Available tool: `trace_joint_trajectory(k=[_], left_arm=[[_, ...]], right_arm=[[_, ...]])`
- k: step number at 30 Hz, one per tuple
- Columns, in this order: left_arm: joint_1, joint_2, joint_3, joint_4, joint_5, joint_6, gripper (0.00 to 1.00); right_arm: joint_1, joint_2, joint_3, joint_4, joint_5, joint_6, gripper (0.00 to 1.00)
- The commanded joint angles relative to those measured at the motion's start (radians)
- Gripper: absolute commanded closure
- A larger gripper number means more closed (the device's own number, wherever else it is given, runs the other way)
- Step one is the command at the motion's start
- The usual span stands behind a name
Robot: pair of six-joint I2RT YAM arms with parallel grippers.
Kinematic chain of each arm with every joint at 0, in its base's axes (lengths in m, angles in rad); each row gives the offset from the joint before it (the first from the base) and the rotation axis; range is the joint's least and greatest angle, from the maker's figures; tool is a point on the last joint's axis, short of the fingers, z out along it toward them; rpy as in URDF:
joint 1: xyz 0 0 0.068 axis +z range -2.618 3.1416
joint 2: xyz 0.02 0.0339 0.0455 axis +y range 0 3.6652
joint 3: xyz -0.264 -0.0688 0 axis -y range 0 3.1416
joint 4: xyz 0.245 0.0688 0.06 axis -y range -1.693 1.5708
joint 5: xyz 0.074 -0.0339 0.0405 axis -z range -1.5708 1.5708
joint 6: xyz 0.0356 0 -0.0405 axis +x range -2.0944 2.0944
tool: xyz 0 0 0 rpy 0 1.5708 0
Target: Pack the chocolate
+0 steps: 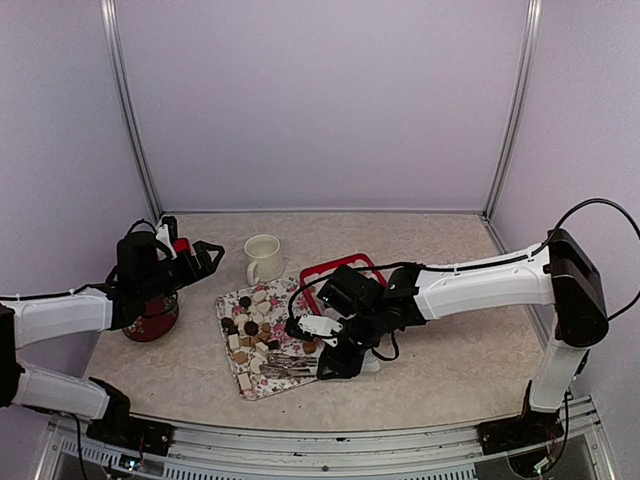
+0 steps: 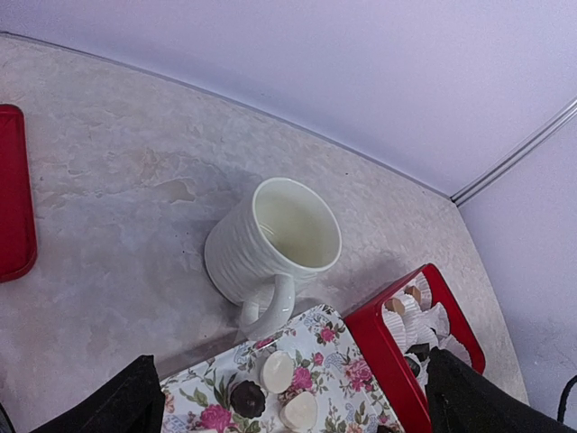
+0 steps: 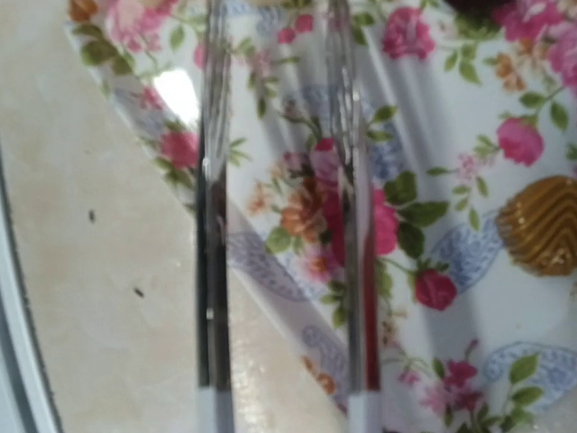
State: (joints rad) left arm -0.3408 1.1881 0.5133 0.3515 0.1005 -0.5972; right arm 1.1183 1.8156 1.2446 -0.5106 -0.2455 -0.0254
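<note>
Several chocolates (image 1: 250,328) in dark brown, tan and cream lie on a floral tray (image 1: 232,304). A red box (image 1: 322,272) with white paper liners stands to the tray's right. My right gripper (image 1: 332,358) sits low at the tray's near right corner, part open around silver tongs (image 1: 287,364) that point left over the tray. In the right wrist view the tong arms (image 3: 214,180) stand apart with nothing between them, and a tan ridged chocolate (image 3: 539,225) lies to their right. My left gripper (image 1: 207,254) hovers open and empty, left of the tray.
A white ribbed mug (image 1: 263,257) stands upright behind the tray, and it is empty in the left wrist view (image 2: 270,244). That view shows two tan sweets (image 2: 395,305) in the box's liners. A dark red object (image 1: 152,320) lies under the left arm.
</note>
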Motion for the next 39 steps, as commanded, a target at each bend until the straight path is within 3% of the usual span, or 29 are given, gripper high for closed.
trace_joint_trajectory(k=[1, 39], left_arm=[[0.003, -0.017, -0.004, 0.014, -0.004, 0.007, 0.01], [0.008, -0.015, 0.007, 0.011, -0.008, 0.014, 0.01]], right_arm=[[0.017, 0.025, 0.032, 0.023, 0.009, 0.004, 0.61], [0.029, 0.169, 0.203, -0.023, 0.082, -0.043, 0.63]])
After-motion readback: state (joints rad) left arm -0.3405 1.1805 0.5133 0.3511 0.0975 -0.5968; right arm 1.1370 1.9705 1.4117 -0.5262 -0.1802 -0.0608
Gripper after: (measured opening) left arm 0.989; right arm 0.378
